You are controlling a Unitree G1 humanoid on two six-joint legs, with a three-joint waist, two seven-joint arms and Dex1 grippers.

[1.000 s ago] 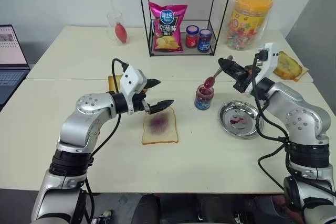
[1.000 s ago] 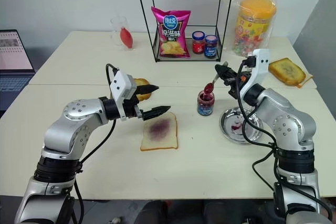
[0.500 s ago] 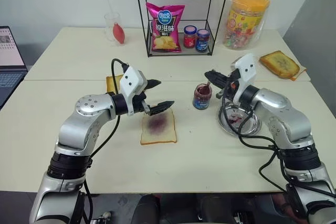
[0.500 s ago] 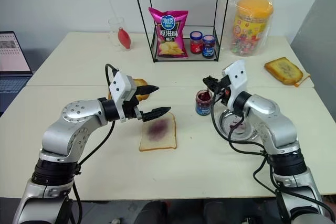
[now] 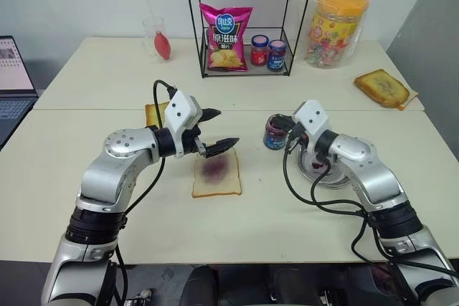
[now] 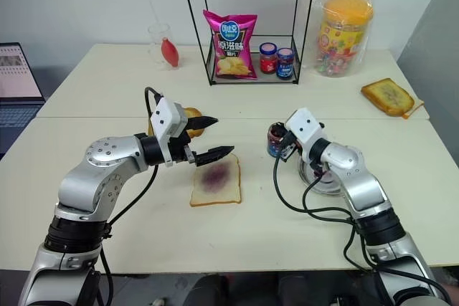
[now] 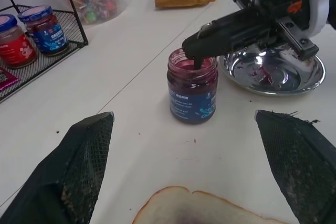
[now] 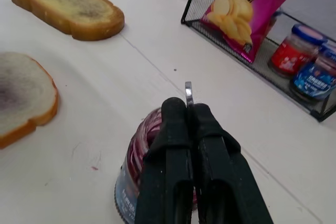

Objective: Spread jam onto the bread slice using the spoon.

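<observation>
The bread slice [image 5: 215, 173] lies flat at mid-table, a purple-red smear in its middle. My left gripper [image 5: 224, 128] hovers open just above the slice's far edge and holds nothing. The small glass jar of jam [image 5: 274, 132] with a blue label stands to the right of the slice. My right gripper [image 5: 284, 121] is level over the jar's mouth, shut on the spoon [image 8: 188, 89]. The spoon's handle end pokes out between the fingers. Its lower part dips into the jar [image 7: 192, 90], and the bowl is hidden in the jam.
A round steel plate [image 7: 262, 88] with red smears sits right of the jar, under my right arm. Toasted slices lie behind my left gripper [image 5: 153, 114] and at the far right [image 5: 384, 85]. At the back stand a wire rack [image 5: 247, 69], a candy tub [image 5: 336, 25] and a glass [image 5: 158, 39].
My right gripper has come down and to the left while rolling, bringing the spoon from above the jar down into its mouth. The left arm has stayed still.
</observation>
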